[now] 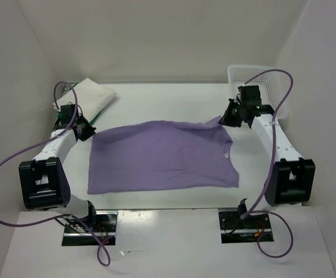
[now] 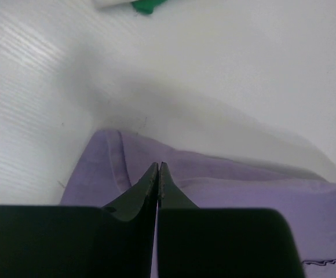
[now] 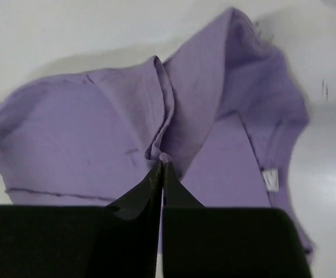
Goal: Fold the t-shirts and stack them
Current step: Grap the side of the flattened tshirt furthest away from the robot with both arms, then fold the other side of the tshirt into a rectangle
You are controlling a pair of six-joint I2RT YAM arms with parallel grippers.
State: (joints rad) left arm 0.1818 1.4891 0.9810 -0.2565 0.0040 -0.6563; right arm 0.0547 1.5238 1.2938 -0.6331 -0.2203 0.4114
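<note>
The lavender t-shirt point(image 1: 162, 155) lies spread across the middle of the table, with a small white label near its right edge. My left gripper point(image 1: 86, 128) is shut at the shirt's far left corner, its tips point(image 2: 158, 165) at the purple cloth point(image 2: 237, 191), raised clear of the table. At the far right corner my right gripper point(image 1: 225, 119) is shut with a small pinch of purple fabric point(image 3: 191, 104) bunched at its tips point(image 3: 163, 164). A folded white t-shirt point(image 1: 91, 95) lies at the back left, and a green t-shirt point(image 1: 94, 118) shows as an edge beneath it. Both also show in the left wrist view: green t-shirt point(image 2: 148, 6), white t-shirt point(image 2: 113, 3).
A white plastic lattice basket point(image 1: 255, 78) stands at the back right, just behind the right arm. White walls close in the table at the left, back and right. Purple cables loop from both arms over the near edge.
</note>
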